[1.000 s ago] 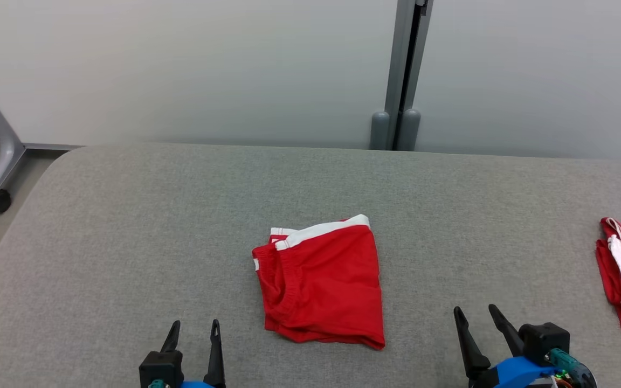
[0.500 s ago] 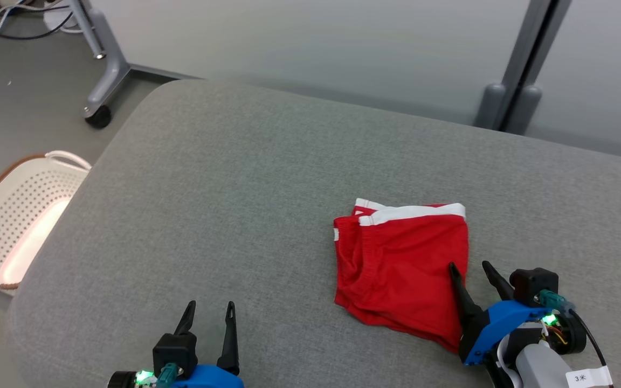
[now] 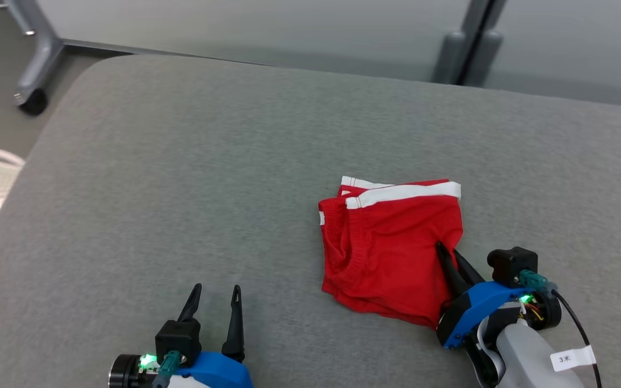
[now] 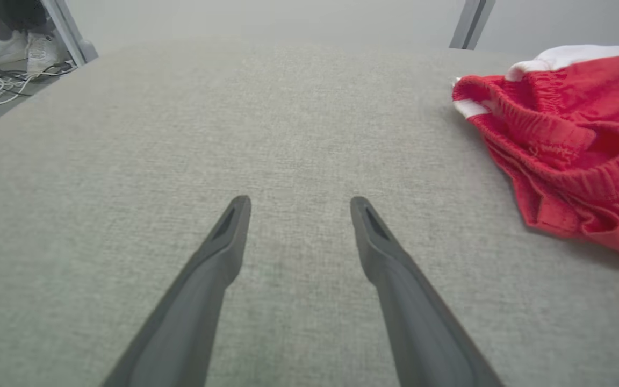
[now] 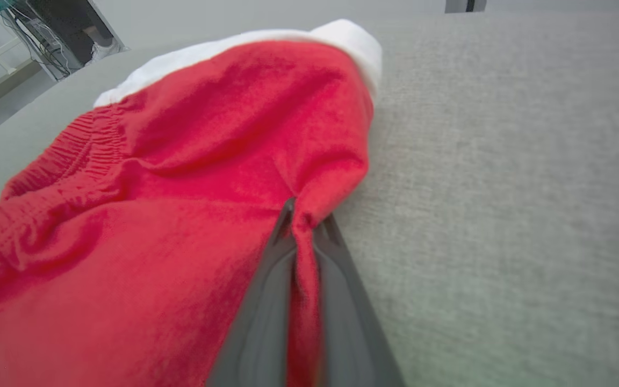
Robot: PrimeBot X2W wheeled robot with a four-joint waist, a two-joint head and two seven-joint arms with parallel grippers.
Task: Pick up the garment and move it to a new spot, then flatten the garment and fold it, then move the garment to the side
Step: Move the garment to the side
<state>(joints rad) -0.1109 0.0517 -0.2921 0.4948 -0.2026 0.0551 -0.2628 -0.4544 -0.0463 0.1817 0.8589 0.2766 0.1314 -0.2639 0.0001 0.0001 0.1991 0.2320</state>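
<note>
garment [image 3: 386, 253]: red shorts, white band along the far edge, ribbed waistband on the left
state: folded, kinda rumpled
spot: on the grey cushion [image 3: 181, 188], right of centre, near side
right edge: puckered into a pinch

The right gripper [image 5: 308, 216] is closed on a fold of the red garment [image 5: 170, 177], which lies on the grey surface [image 5: 503, 188].
</note>
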